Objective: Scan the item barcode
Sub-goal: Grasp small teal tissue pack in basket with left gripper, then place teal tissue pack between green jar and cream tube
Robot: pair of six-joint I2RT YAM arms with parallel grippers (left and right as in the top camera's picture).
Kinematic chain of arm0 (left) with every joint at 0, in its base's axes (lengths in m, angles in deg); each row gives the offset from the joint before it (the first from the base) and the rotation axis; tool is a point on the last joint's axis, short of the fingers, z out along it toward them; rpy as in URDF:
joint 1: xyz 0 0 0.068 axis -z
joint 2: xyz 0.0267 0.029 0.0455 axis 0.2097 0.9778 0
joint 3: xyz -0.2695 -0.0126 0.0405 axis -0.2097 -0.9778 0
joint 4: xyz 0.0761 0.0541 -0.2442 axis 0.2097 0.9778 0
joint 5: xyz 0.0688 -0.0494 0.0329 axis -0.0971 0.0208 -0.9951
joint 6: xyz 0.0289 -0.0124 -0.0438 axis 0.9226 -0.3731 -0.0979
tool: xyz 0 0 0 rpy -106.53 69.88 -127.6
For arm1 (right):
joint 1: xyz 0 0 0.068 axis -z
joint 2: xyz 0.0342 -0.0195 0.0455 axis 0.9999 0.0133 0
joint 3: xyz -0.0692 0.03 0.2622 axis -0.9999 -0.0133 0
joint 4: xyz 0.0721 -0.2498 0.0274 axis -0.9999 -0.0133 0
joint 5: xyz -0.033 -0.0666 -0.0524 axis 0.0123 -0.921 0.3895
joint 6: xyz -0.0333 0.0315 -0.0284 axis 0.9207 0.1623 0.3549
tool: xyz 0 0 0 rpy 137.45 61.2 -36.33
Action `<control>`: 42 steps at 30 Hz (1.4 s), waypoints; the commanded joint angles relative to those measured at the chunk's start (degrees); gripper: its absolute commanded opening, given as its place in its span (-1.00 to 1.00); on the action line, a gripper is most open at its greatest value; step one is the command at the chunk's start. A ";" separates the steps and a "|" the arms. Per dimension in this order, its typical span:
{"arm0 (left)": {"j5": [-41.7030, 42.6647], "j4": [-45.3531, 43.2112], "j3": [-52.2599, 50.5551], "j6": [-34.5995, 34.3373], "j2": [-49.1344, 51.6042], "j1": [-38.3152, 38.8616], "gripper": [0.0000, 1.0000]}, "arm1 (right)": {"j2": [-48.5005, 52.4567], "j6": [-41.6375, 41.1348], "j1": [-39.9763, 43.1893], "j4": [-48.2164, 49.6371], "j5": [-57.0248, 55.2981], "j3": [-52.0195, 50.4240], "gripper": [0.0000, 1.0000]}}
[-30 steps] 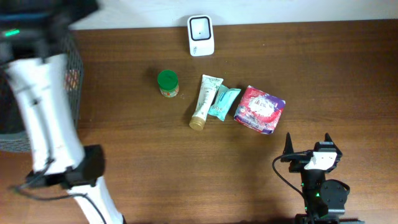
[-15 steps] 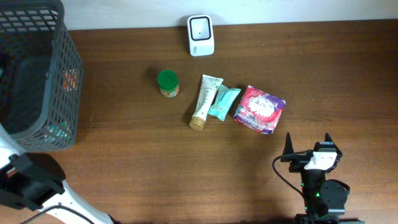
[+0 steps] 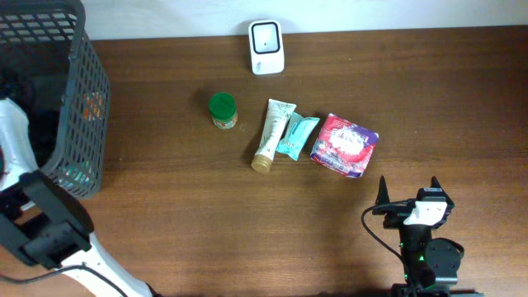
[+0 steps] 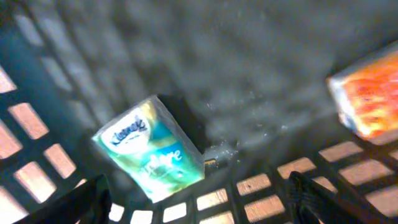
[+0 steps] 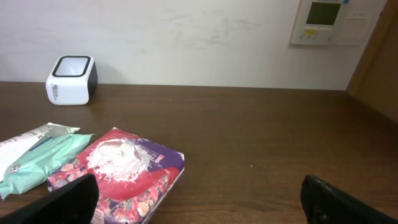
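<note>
**Overhead and wrist views: left gripper empty in the basket, goods waiting near the scanner**

Overhead, the left arm [image 3: 33,214] reaches from the near left corner into the dark grey plastic basket [image 3: 87,99] at the far left of the table [image 3: 206,223]. The left wrist camera looks down at the basket floor. The left gripper [image 4: 196,186] has its fingers spread wide with nothing between them. It hangs above a Kleenex tissue pack [image 4: 152,149] lying flat on the bottom, and an orange packet [image 4: 367,96] lies well apart to the right. From this pose I cannot tell whether the arm is fetching or dropping off.

The white barcode scanner [image 3: 266,47] stands at the far edge, its window facing up, likely so an item can be passed over it. Four goods lie in a loose row just nearer than the scanner:
- a green-lidded jar [image 3: 222,110], upright
- a cream tube [image 3: 272,134]
- a teal packet [image 3: 296,135], touching the tube
- a red and purple packet [image 3: 344,145], just to the right

All four are within easy reach of either arm. Which one is next for scanning is not evident.

The right gripper [image 3: 408,198] waits near the right edge, its fingers apart and empty, pointing toward the far edge, to the right of the red and purple packet.
</note>
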 commanded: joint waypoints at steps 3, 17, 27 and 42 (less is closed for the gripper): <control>-0.85 2.71 -1.51 -3.76 7.39 -0.15 0.77 | -0.26 -0.44 0.26 -0.20 -0.50 -0.46 0.97; -0.59 17.25 22.95 -3.65 10.71 -3.10 -1.00 | -0.26 -0.44 0.26 -0.20 -0.50 -0.46 0.97; 18.08 25.09 70.42 1.46 -2.14 -2.08 -1.00 | -0.26 -0.44 0.26 -0.20 -0.50 -0.46 0.97; 4.20 16.17 21.70 19.04 -4.94 53.27 -0.94 | -0.26 -0.44 0.26 -0.20 -0.50 -0.46 0.97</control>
